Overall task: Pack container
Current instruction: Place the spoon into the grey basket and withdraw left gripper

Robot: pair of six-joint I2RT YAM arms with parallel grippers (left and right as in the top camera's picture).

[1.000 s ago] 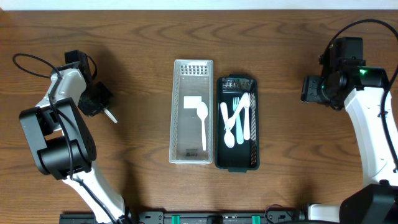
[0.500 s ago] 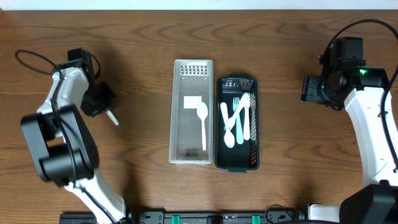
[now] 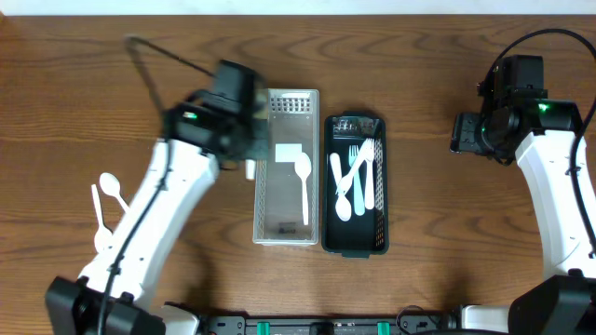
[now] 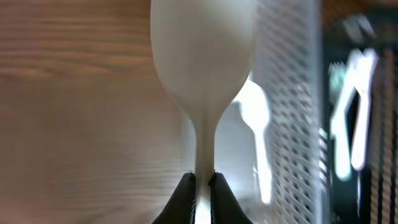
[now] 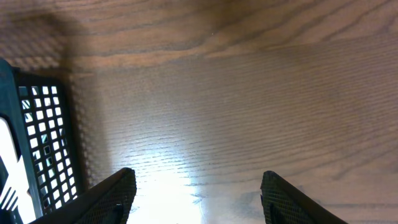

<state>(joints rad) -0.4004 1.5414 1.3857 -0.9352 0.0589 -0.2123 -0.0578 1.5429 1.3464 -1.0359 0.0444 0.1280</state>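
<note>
While the left fingers (image 4: pixel 185 198) pinch the handle of a white spoon (image 4: pixel 204 56) tightly, its bowl pointing away from the wrist, they sit over the tabletop (image 3: pixel 186 56) just beside the left wall of the clear perforated tray (image 3: pixel 264 214). Inside that tray a second spoon (image 3: pixel 304 191) lies lengthwise, with a white rectangular piece (image 3: pixel 289 154) against its bowl. Just beside the tray's right wall, the black mesh basket (image 3: pixel 327 186) holds several white spoons and forks (image 3: pixel 369 181) overlapping in a loose pile. Well apart on the left, a loose spoon (image 3: pixel 113 189) and a thin white utensil (image 3: pixel 98 212) lie on the wood. The right fingers (image 5: pixel 115 196) are spread wide, holding nothing, over the wood to the right of the basket.
</note>
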